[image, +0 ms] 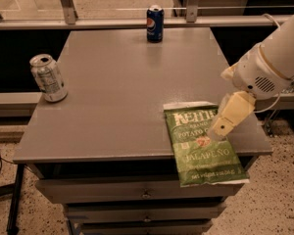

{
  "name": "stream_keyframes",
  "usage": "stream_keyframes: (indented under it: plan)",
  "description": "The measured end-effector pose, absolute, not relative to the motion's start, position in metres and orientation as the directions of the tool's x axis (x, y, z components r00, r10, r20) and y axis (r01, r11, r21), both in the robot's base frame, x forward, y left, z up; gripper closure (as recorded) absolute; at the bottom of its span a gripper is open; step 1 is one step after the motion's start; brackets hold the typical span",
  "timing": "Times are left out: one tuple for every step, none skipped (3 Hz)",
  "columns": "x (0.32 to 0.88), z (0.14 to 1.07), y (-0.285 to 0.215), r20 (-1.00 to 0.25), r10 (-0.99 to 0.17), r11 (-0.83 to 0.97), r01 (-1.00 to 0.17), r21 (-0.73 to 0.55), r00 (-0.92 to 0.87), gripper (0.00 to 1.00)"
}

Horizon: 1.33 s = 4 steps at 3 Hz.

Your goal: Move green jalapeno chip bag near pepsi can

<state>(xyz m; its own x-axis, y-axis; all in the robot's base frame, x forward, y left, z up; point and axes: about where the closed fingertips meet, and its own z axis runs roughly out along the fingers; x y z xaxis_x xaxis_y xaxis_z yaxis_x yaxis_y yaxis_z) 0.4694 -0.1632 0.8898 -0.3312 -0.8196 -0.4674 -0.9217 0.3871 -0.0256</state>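
The green jalapeno chip bag lies flat at the table's front right corner, its lower end hanging over the front edge. The pepsi can stands upright at the far edge of the table, well away from the bag. My gripper comes in from the right on a white arm and hovers over the bag's upper right part.
A dented silver-white can stands near the grey table's left edge. Drawers sit below the tabletop. A railing with posts runs behind the table. A cable lies on the speckled floor at the left.
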Motion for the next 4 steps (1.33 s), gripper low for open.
stream_keyframes:
  plan:
    - [0.472, 0.864, -0.156, -0.501, -0.786, 0.402, -0.915, 0.032, -0.363, 0.0]
    - [0.472, 0.84, -0.153, -0.519, -0.761, 0.412, -0.908, 0.075, -0.388, 0.0]
    - [0.474, 0.829, -0.153, -0.532, -0.747, 0.42, -0.903, 0.088, -0.399, 0.15]
    - [0.482, 0.829, -0.154, -0.541, -0.742, 0.422, -0.903, 0.082, -0.396, 0.38]
